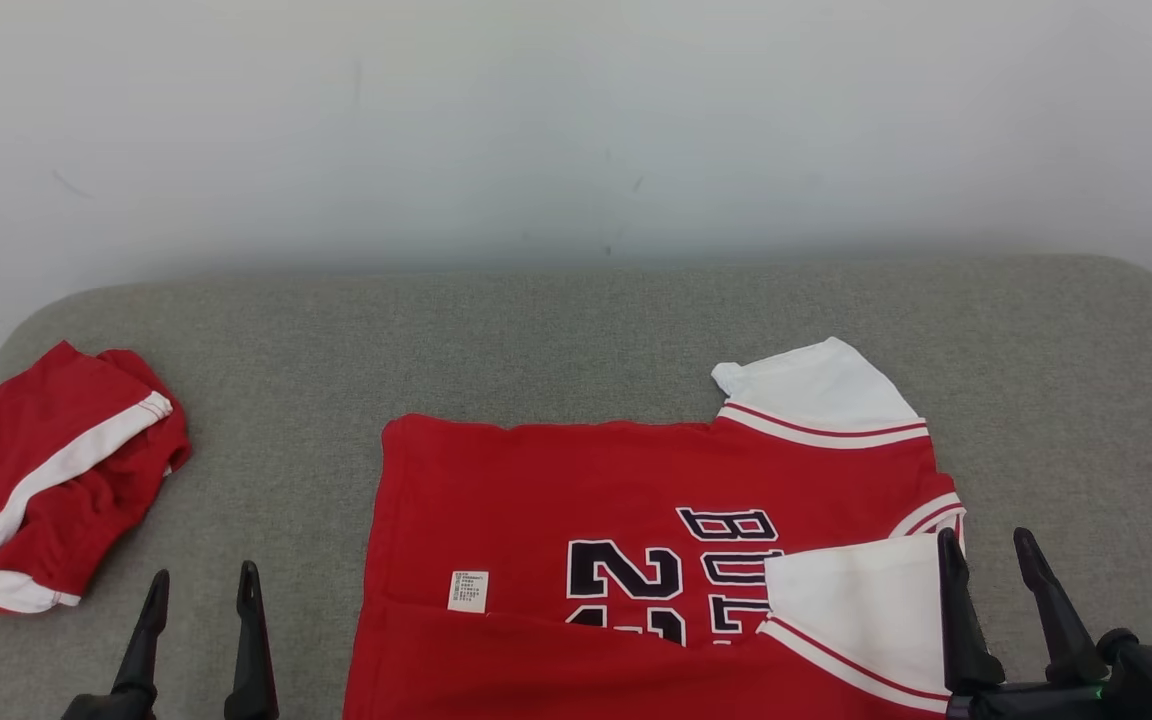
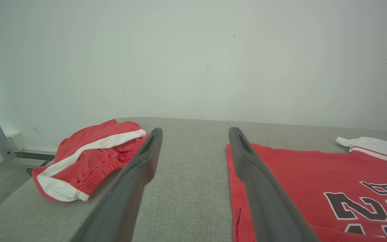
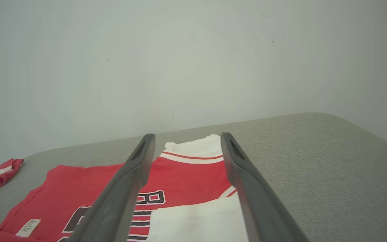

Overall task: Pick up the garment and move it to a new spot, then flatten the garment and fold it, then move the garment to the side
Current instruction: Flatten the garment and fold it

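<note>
While the left hand (image 1: 204, 572) stands released with its two dark fingers spread and nothing between them, the red jersey (image 1: 556, 500) lies spread on the grey fabric-covered counter (image 1: 576, 330), right of centre in the head view. The jersey's dark, white-edged lettering and numerals face up. Its far white sleeve (image 1: 816, 385) sticks out toward the pale wall (image 1: 576, 120), and the near white sleeve (image 1: 856, 600) is folded in over the print. A strip of the jersey's near edge is turned over too, just below a small white label (image 1: 468, 591).

The right hand (image 1: 984, 537) is released as well, fingers apart and empty, at the jersey's right edge beside the folded sleeve; whether a finger touches the cloth cannot be told. The left hand sits over bare counter, left of the jersey's hem.

A pair of red shorts (image 1: 46, 460) with a white side stripe lies bunched at the counter's left end, well apart from the jersey.
</note>
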Available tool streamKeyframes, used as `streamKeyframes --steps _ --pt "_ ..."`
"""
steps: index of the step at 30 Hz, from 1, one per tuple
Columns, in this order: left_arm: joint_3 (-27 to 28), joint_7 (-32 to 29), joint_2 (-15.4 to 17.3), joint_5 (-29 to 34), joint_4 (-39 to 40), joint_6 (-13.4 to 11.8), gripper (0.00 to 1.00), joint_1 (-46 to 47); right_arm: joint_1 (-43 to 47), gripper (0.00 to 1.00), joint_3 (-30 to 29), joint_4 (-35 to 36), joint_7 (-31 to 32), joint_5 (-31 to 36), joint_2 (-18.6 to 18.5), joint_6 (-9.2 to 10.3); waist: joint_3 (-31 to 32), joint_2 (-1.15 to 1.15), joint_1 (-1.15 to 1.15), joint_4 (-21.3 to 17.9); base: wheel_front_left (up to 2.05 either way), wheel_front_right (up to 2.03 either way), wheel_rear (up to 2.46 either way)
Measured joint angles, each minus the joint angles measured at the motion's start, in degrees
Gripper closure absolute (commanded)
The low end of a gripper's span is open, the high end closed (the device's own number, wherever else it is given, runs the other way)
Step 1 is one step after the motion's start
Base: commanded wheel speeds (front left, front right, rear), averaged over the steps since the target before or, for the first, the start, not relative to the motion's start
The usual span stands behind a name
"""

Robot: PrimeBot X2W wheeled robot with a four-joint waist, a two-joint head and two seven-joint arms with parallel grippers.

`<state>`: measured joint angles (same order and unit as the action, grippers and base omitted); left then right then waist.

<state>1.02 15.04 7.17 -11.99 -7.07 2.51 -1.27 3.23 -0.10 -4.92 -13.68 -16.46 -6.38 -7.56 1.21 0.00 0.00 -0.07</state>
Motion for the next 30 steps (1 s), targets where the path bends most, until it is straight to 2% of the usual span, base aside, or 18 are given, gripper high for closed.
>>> streamKeyframes --steps 10,14,23,30 --pt "0.2 0.0 -0.9 2.1 -2.3 1.2 0.0 -0.9 0.3 0.0 1.3 -2.7 -0.8 0.5 0.8 0.0 -0.1 0.0 0.01 0.5 0.0 0.0 0.0" --pt "0.6 0.0 -0.2 2.2 -3.7 2.1 0.0 -0.1 -2.9 0.0 1.8 -3.6 -1.0 0.4 -0.4 0.0 -0.6 0.0 0.01 0.1 0.0 0.0 0.0" --pt "-1.3 -2.3 4.7 1.3 -6.3 4.1 0.0 12.4 -16.7 0.0 1.6 -8.9 1.1 -1.2 -4.7 0.01 -3.3 0.0 0.01 -0.5 0.0 0.0 0.0" --pt "-6.5 -8.2 7.6 -5.0 -11.3 4.8 0.0 26.7 -30.3 0.0 3.2 -17.8 3.7 -0.4 -7.6 0.01 -8.0 0.0 0.01 -0.8 0.0 0.0 0.0"
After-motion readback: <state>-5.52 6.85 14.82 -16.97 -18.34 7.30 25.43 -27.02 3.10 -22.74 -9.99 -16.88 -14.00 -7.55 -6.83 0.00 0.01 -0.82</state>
